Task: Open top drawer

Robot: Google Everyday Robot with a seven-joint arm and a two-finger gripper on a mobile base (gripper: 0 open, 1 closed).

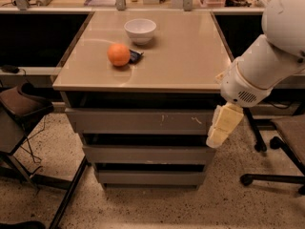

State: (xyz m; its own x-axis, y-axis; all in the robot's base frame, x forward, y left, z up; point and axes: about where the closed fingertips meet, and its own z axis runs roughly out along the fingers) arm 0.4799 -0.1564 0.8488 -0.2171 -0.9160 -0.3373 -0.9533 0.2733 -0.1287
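Observation:
The top drawer (138,121) is the widest grey flat front under the tan tabletop, with small white scratch marks right of centre. It sits flush, closed. Two narrower grey drawers (147,154) lie below it. My gripper (220,128) hangs down from the white arm (267,66) at the cabinet's right front corner, just beside the top drawer's right end. It holds nothing that I can see.
On the tabletop (181,66) stand a white bowl (140,30), an orange (118,54) and a small dark object (135,56). A dark chair (21,104) stands at the left. An office chair base (271,175) stands at the right. The floor is speckled.

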